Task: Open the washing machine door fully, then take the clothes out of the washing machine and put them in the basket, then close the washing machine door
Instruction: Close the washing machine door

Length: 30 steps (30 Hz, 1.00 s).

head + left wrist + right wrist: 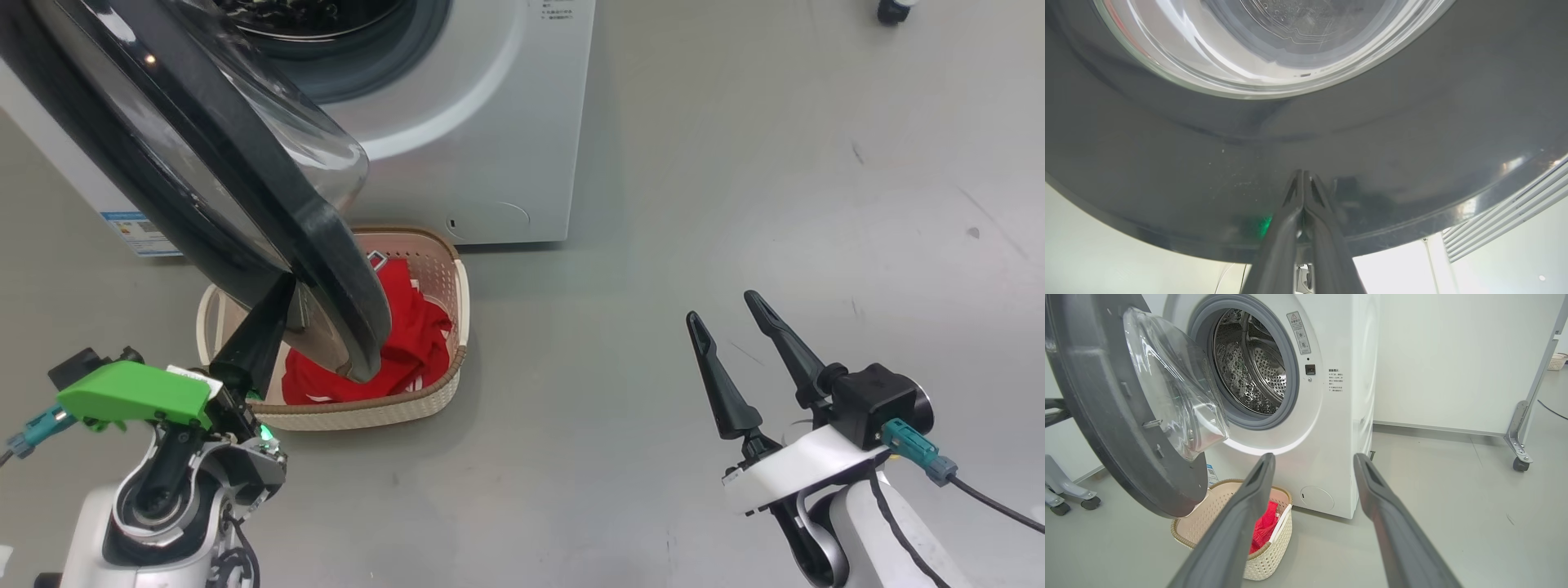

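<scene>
Well, one washing machine [490,122] is standing on the smooth grey floor [735,163], and its single washing machine door [245,163] is hanging swung out from the mouth, its glass bowl bulging toward the perforated steel drum [1257,367]. One basket [367,412] is sitting on the floor just in front of the machine, partly under the door's lower edge. The clothes [408,327] are lying inside it as one red heap with white trim; how many garments are making it up I cannot tell. Two arms are working here. The left gripper [1303,175] is pressing its fingers tight together with nothing between them, tips touching the door's glossy black outer rim. The right gripper [722,307] is hovering well apart over bare floor, its two fingers spread wide and holding nothing. A blue label [139,233] is showing low on the machine's side. Plain white walls [1453,355] are closing in the room, one castored metal leg [1521,463] is standing to the right, and a second small basket [1555,361] is resting far behind it.
</scene>
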{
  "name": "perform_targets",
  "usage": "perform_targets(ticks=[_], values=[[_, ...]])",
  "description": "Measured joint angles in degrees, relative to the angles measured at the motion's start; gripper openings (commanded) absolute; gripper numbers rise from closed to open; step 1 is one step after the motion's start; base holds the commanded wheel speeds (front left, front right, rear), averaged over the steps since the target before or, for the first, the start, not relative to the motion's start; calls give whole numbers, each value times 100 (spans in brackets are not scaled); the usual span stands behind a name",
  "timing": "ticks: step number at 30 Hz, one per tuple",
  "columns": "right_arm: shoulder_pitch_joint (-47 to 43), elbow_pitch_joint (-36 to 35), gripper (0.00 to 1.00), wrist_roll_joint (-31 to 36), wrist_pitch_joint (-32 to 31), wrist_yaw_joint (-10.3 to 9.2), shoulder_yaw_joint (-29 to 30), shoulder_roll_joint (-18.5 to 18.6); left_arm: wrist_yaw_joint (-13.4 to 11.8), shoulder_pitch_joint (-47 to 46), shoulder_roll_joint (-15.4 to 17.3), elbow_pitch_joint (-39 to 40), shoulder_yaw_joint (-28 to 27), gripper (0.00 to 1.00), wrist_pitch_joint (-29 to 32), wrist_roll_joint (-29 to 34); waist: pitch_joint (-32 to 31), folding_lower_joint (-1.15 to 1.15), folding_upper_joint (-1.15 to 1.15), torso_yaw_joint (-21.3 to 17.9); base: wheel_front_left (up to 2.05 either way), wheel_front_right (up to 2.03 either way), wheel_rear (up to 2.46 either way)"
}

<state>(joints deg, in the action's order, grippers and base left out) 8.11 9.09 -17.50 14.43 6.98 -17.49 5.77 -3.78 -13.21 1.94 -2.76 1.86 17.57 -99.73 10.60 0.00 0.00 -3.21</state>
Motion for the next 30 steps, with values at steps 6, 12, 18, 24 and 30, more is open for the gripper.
perform_targets(ticks=[6, 12, 18, 24, 30], values=[[126, -7, 100, -2, 0, 0, -42, -35, -21, -227, -2, 52, -119, 0, -163, -461, 190, 0, 0, -308, 0, 0, 0], [217, -46, 100, -12, 0, 0, 26, -35, -80, -548, 0, 71, -159, 0, -387, -708, 401, 0, 0, -642, 0, 0, 0], [318, -63, 100, -51, 0, 0, 41, -56, -105, -808, -2, 75, -121, 0, -514, -708, 598, 0, 0, -915, 0, 0, 0], [411, -86, 100, -68, 0, 1, 83, -109, -146, -1120, -4, -59, -220, 0, -822, -867, 819, 0, 0, -1258, 0, 0, 0], [464, -89, 100, -120, 0, 1, 89, -165, -146, -1469, -3, -201, -296, 0, -1061, -849, 1011, 0, 0, -1597, 0, 0, 0]])
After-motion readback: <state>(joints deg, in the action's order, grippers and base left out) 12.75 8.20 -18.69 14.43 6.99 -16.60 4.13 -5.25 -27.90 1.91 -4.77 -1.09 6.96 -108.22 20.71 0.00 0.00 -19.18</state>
